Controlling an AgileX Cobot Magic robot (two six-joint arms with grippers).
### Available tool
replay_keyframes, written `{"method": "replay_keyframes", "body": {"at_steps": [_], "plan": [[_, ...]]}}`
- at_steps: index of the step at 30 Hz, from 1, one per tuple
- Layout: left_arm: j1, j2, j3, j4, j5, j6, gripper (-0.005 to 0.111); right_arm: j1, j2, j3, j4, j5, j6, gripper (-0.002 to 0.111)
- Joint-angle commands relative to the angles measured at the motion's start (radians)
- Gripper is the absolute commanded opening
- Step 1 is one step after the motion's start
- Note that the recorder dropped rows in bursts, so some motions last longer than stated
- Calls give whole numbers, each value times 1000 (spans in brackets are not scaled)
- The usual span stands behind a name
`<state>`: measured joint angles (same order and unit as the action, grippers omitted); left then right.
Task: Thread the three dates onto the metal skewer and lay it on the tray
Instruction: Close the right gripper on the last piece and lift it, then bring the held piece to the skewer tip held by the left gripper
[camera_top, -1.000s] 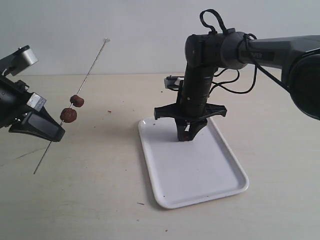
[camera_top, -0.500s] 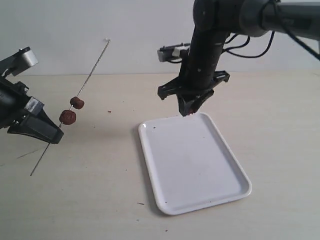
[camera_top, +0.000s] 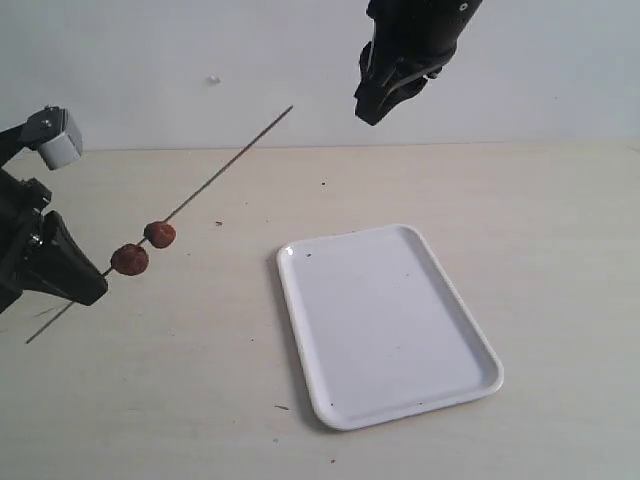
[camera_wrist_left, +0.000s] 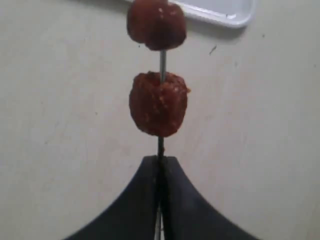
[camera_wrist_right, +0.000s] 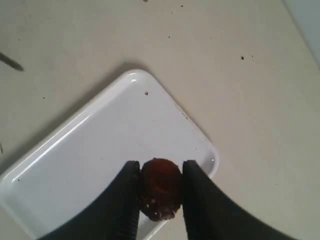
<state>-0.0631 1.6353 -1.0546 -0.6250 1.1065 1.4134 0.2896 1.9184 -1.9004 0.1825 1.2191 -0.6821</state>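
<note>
1. Exterior view puts the left pincer (camera_top: 88, 285) at the far left, clenched on the lower end of the metal skewer (camera_top: 225, 170). The rod slants up and to the right, clear of the counter (camera_top: 560, 260). We judge the tilt is meant to offer the free tip to the other arm.
2. Two dates already sit on the rod just above that grip. The first date (camera_top: 129, 259) is nearest the pincer and the second date (camera_top: 159, 234) is just beyond it, with a short bare stretch of rod between them.
3. Up at the top of that view, the right pincer (camera_top: 372, 108) hangs well above the tray (camera_top: 390, 330). In the right wrist view we see its jaws grasping the third date (camera_wrist_right: 160, 189) by its sides, presumably so a face is free for piercing.
4. On the counter, right of centre, lies the tray, carrying only a few dark specks. We take it as waiting for the finished skewer.
5. As for materials, the skewer is thin, straight grey metal. The dates are roundish, wrinkled and reddish-brown, with a rough, slightly crumbly skin in the left wrist view. The tray is glossy white with rounded corners and a low rim, and the counter is pale and matt.
6. We judge that the third date has yet to go on. Meeting so fine a tip with so small a fruit will call for careful alignment.
</note>
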Motion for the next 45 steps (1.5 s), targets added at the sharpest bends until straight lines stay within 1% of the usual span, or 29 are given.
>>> {"method": "replay_keyframes", "body": {"at_steps": [1,3,6,8,11,13,14,16,19,21,23,24,26,28,31,32,35,39,41,45], "plan": [[5,1,-4,135,3,22,0,1,-80,95,28,2,-54,29],[5,1,-4,161,7,22,0,1,-125,175,24,2,-69,29],[5,1,-4,160,14,22,0,1,-207,321,-7,2,-209,29],[5,1,-4,160,14,22,0,1,-256,411,-21,2,-391,29],[5,1,-4,160,14,22,0,1,-308,490,-28,2,-693,29],[5,1,-4,160,24,22,0,1,-326,508,-28,2,-844,29],[5,1,-4,160,49,22,0,1,-331,508,-28,2,-909,29],[3,1,-4,153,107,24,0,1,-335,508,-28,2,-977,29],[3,-1,-4,97,115,33,0,1,-335,508,-28,2,-997,29],[-18,-8,-2,81,115,25,0,1,-335,508,-28,2,-1002,29],[-57,-17,-2,83,115,-8,0,1,-335,508,-28,2,-1002,29],[-98,-23,-2,97,115,-8,0,1,-335,508,-28,2,-1002,29],[-153,-23,-2,130,115,-8,0,1,-335,508,-52,-20,-993,29],[-184,-23,-2,114,115,-8,0,1,-335,508,-56,-31,-991,29],[-189,-23,-2,4,115,-8,0,1,-335,508,-91,-10,-953,29],[-189,-23,-2,-18,115,-6,0,1,-335,508,-142,2,-920,29],[-189,-23,-2,-21,115,-1,0,1,-335,508,-168,2,-920,29],[-189,-23,-2,-29,115,-1,0,1,-335,508,-80,2,-920,29],[-189,-23,-2,-55,115,-1,0,1,-335,508,-19,-12,-958,29],[-192,-22,0,-64,115,-13,0,1,-339,508,13,-38,-989,29]]}}
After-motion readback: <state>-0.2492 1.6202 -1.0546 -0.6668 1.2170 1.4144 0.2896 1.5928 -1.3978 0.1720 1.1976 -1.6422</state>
